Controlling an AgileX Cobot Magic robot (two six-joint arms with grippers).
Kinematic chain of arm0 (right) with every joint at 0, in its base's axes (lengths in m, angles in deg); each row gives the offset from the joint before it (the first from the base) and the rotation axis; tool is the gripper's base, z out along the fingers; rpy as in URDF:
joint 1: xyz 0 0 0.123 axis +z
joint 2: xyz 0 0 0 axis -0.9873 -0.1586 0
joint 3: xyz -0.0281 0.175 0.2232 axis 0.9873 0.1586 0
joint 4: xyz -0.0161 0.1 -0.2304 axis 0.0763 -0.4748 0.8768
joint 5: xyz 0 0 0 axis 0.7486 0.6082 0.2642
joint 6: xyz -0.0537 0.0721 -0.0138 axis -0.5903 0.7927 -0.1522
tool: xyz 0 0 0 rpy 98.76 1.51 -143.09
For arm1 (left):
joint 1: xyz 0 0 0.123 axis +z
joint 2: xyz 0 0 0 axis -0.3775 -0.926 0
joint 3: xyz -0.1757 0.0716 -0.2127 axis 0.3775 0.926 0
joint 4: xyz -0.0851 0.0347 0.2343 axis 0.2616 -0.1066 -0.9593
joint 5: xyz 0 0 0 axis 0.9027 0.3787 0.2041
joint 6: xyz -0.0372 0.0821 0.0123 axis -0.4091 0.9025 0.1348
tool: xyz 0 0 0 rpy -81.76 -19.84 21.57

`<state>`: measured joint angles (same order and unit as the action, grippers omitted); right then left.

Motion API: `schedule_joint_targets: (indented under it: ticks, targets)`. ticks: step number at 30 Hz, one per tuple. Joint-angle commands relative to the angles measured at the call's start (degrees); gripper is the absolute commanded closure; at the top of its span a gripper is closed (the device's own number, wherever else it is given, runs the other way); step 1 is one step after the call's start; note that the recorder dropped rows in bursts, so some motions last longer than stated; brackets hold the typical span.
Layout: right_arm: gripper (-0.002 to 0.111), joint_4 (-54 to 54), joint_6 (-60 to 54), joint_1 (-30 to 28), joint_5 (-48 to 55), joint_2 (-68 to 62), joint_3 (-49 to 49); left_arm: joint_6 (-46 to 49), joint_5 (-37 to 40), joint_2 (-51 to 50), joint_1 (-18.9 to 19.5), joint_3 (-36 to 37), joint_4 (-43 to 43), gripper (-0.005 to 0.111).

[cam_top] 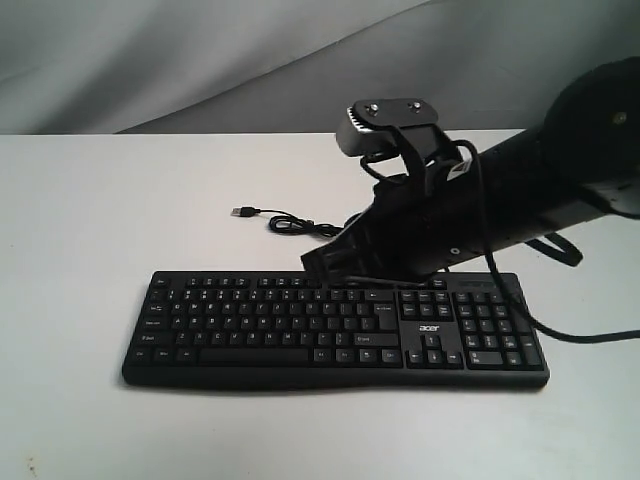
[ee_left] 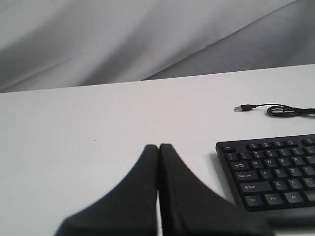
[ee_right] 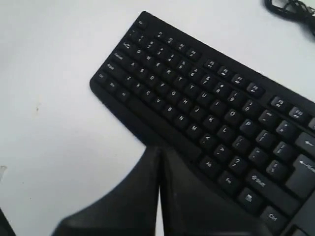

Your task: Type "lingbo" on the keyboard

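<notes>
A plain white tabletop filled the near scene, matte and evenly lit. Beyond its far edge hung a grey cloth, draped in soft diagonal folds, darker toward the right.

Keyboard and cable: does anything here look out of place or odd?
Yes. The keyboard lies flat and straight on the table, but its USB plug rests loose behind it, connected to nothing, with the cable bunched beside.
</notes>
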<state>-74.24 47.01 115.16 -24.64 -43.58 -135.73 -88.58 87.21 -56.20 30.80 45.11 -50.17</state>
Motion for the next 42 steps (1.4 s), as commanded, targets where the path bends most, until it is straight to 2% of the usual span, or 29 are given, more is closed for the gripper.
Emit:
schedule_joint_targets:
  ticks: [1,7,17,21,28,32,35,42]
  targets:
    - [0.108,-0.71,0.06,3.71,0.74,-0.11,-0.39,-0.23,-0.26,0.15,0.11,0.25,0.46,0.106]
    - [0.108,1.07,5.62,8.64,-4.33,-4.22,-0.39,-0.23,-0.26,0.15,0.11,0.25,0.46,0.106]
    - [0.108,3.0,6.8,8.42,-13.98,-11.61,-0.39,-0.23,-0.26,0.15,0.11,0.25,0.46,0.106]
    - [0.108,3.43,7.19,6.56,-15.63,-12.53,-0.39,-0.23,-0.26,0.15,0.11,0.25,0.46,0.106]
    - [0.108,6.67,9.05,3.13,-8.1,-18.12,-8.72,-0.23,-0.26,0.15,0.11,0.25,0.46,0.106]
    - [0.108,20.46,22.48,2.99,-2.14,-22.79,-15.91,-0.23,-0.26,0.15,0.11,0.25,0.46,0.106]
    - [0.108,25.63,26.97,2.99,3.08,-25.31,-19.98,-0.23,-0.26,0.15,0.11,0.25,0.46,0.106]
    - [0.108,27.08,27.96,2.88,1.76,-26.2,-20.44,-0.23,-0.26,0.15,0.11,0.25,0.46,0.106]
